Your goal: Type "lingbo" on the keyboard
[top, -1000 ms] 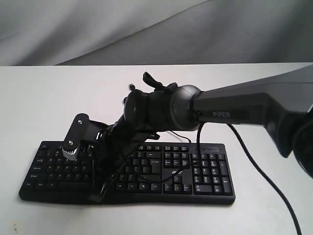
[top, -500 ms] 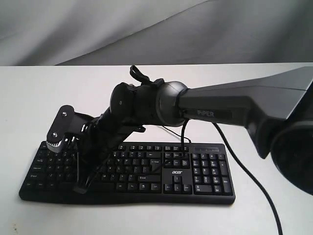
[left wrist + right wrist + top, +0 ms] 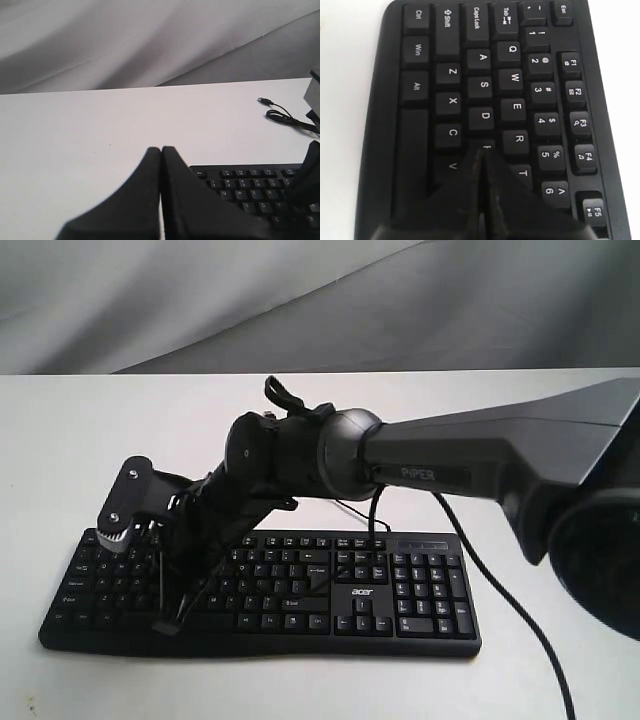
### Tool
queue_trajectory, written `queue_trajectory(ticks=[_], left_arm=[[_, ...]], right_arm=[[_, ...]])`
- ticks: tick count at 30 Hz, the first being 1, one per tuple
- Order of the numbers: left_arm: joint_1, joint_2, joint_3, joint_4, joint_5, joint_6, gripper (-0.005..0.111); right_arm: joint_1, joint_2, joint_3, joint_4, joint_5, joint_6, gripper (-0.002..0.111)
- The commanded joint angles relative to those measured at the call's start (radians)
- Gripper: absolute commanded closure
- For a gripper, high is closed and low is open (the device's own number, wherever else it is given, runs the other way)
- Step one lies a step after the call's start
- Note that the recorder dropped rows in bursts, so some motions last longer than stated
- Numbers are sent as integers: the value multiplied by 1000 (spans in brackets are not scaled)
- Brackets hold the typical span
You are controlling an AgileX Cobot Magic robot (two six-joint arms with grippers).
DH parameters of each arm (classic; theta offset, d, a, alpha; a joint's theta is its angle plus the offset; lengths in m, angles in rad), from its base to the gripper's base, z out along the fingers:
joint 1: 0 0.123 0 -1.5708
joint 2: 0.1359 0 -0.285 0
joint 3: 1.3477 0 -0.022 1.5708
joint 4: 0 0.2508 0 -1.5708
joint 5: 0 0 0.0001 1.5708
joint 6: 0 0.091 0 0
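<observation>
The black keyboard (image 3: 362, 592) lies flat on the white table, with its acer logo facing the exterior view. My right arm reaches across to the keyboard's left half. The right gripper (image 3: 167, 623) is shut and empty, pointing down at the letter keys. In the right wrist view the right gripper (image 3: 482, 151) has its tips at the F key of the keyboard (image 3: 485, 85); contact cannot be told. My left gripper (image 3: 161, 149) is shut and empty, held off the Esc corner of the keyboard (image 3: 250, 187). The left gripper does not show in the exterior view.
The keyboard's thin black USB cable (image 3: 281, 116) lies loose on the table behind it, unplugged. The right arm's own black cable (image 3: 500, 585) hangs past the numeric pad to the table's front. A grey cloth backdrop (image 3: 320, 300) stands behind the table's far edge.
The right arm swung left along the keyboard, carrying its shut gripper from the middle keys to the left letter keys. It has hardly moved over the last half second.
</observation>
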Motion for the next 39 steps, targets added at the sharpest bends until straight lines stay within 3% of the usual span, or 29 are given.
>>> queue_trajectory(ticks=[1,20,39], left_arm=[[1,-4,5,-4,-7,-2,106],[1,-4,5,-4,-7,-2,106],[1,-4,5,-4,-7,-2,106]], right_arm=[[-3,7,-7,-5,-5,0,108],[-3,23,-7,-7,-11,4,108],[-3,-29,0,-37,101,72,108]])
